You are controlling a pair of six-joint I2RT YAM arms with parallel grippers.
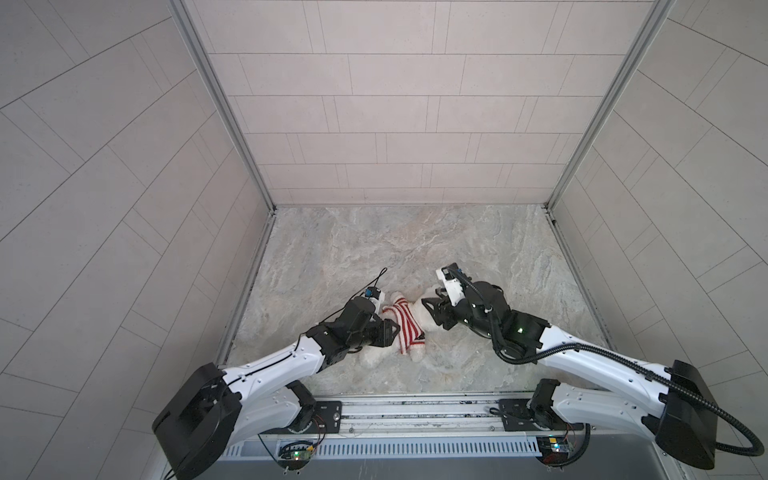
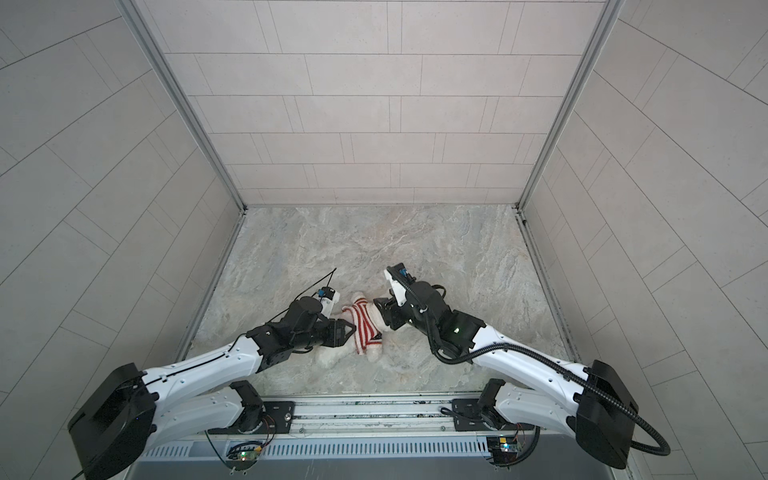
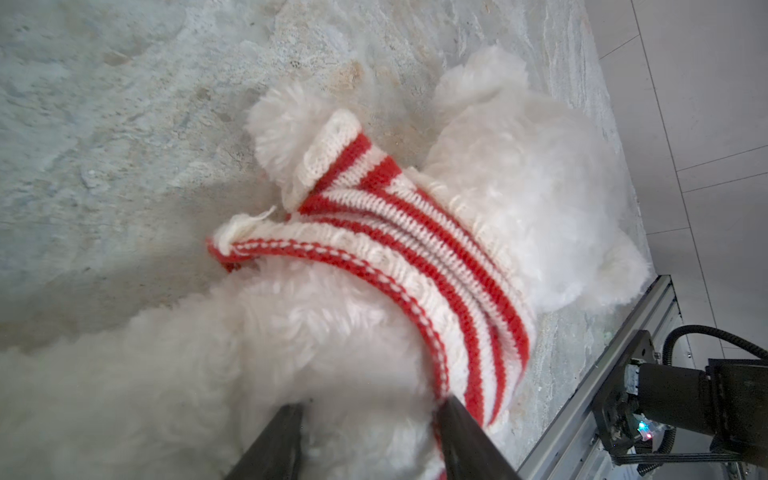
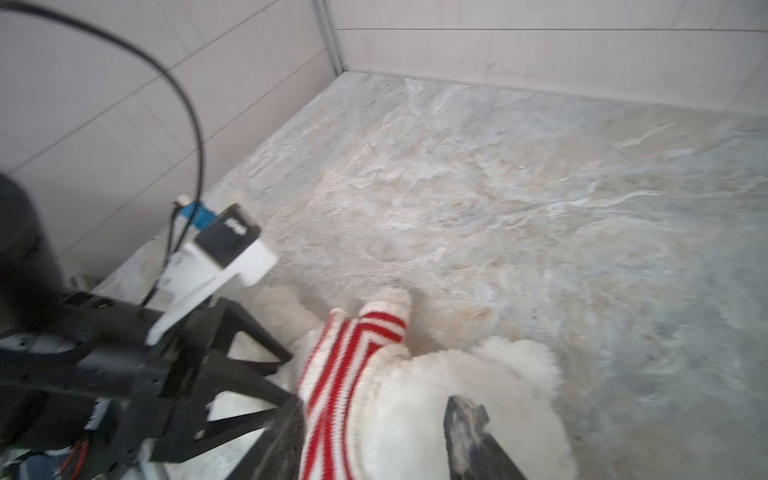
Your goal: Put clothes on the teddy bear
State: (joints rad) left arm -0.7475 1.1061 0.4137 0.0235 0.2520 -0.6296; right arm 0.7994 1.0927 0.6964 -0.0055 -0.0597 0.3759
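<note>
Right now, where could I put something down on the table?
The far table, from the bear to the back wall, is bare. So is the strip between the bear and the front rail. It's crowded around the bear and sweater, with jaws on both sides.

Teddy bear (image 3: 519,199): white all over, fluffy. Sweater (image 3: 415,257): red & white stripes; cuff plain cream-white rib; hem edge red w/ small white dashes. Tabletop (image 1: 374,249): marbled grey-beige, stone-like veins, some bluish patches. Walls (image 1: 374,104): pale grey-beige tiles, thin dark seams. Left arm (image 1: 274,365) & right arm (image 1: 602,361): white shells, black joints & wrists. Green light (image 1: 520,330) on right arm's black joint. Rail (image 1: 415,409) along tabletop's near edge: silver w/ black brackets.
</note>
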